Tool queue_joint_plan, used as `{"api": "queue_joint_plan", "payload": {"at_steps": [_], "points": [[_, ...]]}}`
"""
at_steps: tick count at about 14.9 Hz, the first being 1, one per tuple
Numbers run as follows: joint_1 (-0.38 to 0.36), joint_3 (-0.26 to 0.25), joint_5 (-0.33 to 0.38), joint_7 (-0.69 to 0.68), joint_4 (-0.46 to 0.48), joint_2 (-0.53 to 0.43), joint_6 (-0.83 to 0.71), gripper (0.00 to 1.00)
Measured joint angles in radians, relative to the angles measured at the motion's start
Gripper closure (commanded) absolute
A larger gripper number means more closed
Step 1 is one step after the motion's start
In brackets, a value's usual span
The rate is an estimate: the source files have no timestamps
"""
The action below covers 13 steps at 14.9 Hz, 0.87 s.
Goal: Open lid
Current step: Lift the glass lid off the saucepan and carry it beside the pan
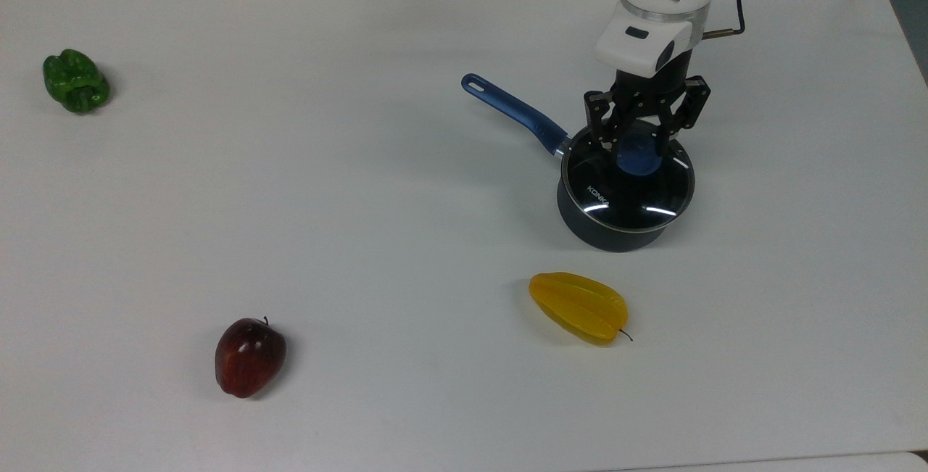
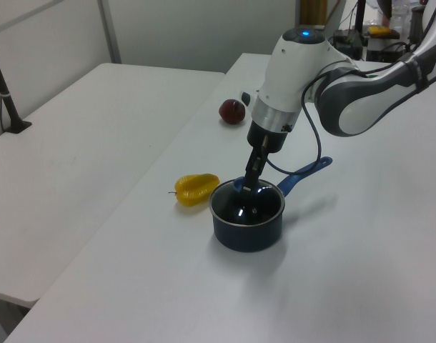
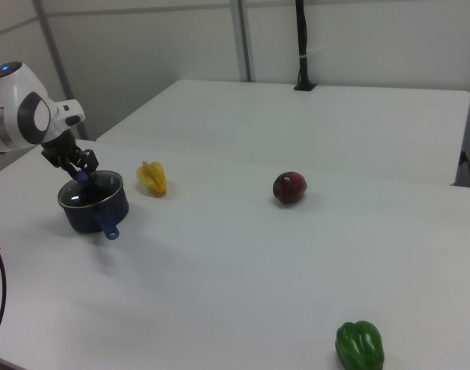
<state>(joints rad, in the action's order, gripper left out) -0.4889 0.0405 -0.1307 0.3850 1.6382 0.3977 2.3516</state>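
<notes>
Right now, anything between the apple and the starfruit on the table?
Nothing. In the top view the stretch of white table between the apple and the starfruit is bare; the right view agrees.

White lettering "KONKA" reads on the round clear glass lid with metal rim (image 1: 628,188), near its rim. No other legible text.
</notes>
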Motion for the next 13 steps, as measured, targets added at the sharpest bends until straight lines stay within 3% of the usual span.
{"api": "queue_joint_plan", "payload": {"at_steps": [9,13], "points": [[0.008,-0.016,0.000,0.018,-0.065,-0.069,-0.151,0.65],[0.111,-0.029,0.000,0.020,-0.060,-0.100,-0.162,0.65]]}}
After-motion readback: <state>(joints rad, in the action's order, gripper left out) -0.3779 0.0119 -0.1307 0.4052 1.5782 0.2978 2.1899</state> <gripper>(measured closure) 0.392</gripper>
